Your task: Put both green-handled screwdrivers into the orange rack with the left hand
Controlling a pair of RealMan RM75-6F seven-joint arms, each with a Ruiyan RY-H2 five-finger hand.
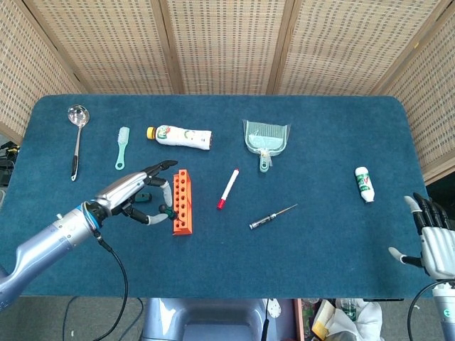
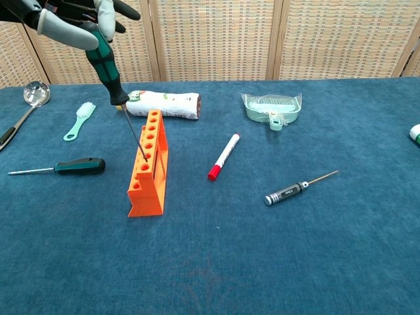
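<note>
Now: left hand gripping one green-handled screwdriver by the handle, shaft tilted down and rightward, tip at or just inside a hole in the top of the orange rack; whether seated yet, cannot tell. Tilted hold probably to steer the thin shaft into the hole from the rack's left side. Head view: same hand close against the rack's left face, fingers wrapped about the dark handle.

Second green-handled screwdriver flat on the blue table, left of the rack and apart from it, handle toward the rack, untouched. Likely next in turn once the first drops home.

Right hand idle at the table's near right corner, fingers spread, holding nothing.

Also about: black-handled precision screwdriver, red-capped marker, bottle lying on its side, small dustpan, ladle, pale green brush, small white bottle.

Judgement: first insertion under way, half the task still ahead.
</note>
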